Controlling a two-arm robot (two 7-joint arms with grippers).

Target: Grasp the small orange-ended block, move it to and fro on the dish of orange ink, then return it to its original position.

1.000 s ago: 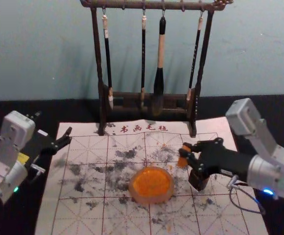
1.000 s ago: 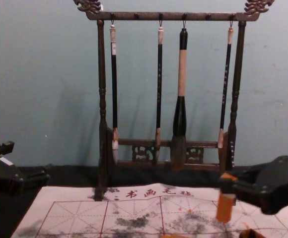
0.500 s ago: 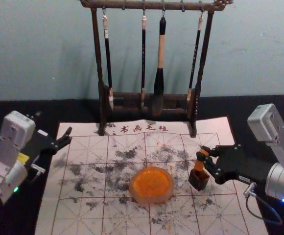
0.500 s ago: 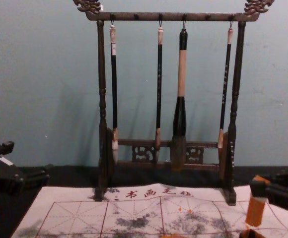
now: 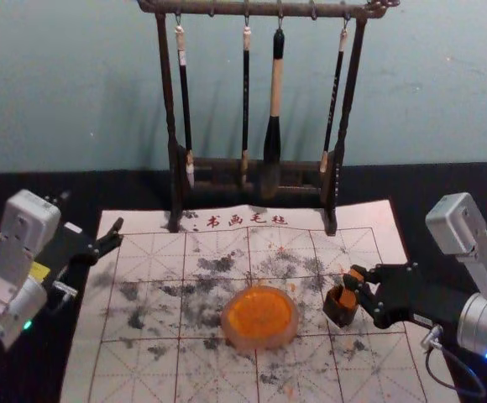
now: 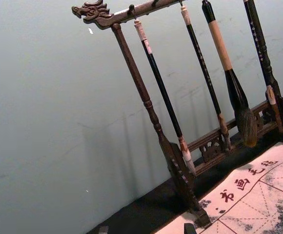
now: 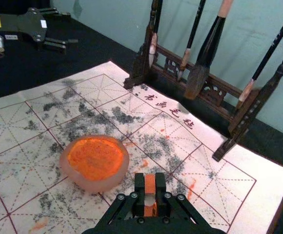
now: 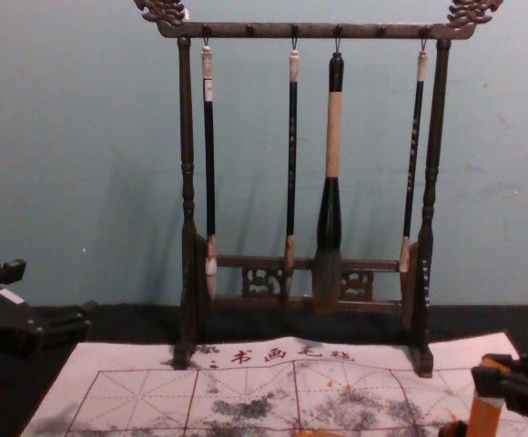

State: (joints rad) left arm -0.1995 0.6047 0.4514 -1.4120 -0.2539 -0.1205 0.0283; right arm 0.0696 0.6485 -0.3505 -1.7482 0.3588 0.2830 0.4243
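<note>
The right pincer (image 7: 150,178) is clamped on the small block (image 8: 485,417). It has it near the top, and the orange bottom end hangs down with a bit of a lean. The block is right by the little dark box (image 5: 341,309), on the right side of the mat (image 5: 143,369). I can't tell if its bottom end goes inside the box. The dish (image 5: 260,342) of orange ink sits just to the left of the box, on the same mat.

The left pincer (image 5: 93,215) waits over at the left with its fingers wide apart, doing no work.

The block looks light and hard, so it should not bend or squash. Wet ink could make it slippy. The best place to hold it is up high, on its flat sides, so the inky end can touch the dish. A firm pinch is good, but it need not be a hard one. If the pinch is loose, the block could twist or slide down when it rubs to and fro. The box looks small, so a bump might tip it. My guess is that the block is being picked up or put back here
</note>
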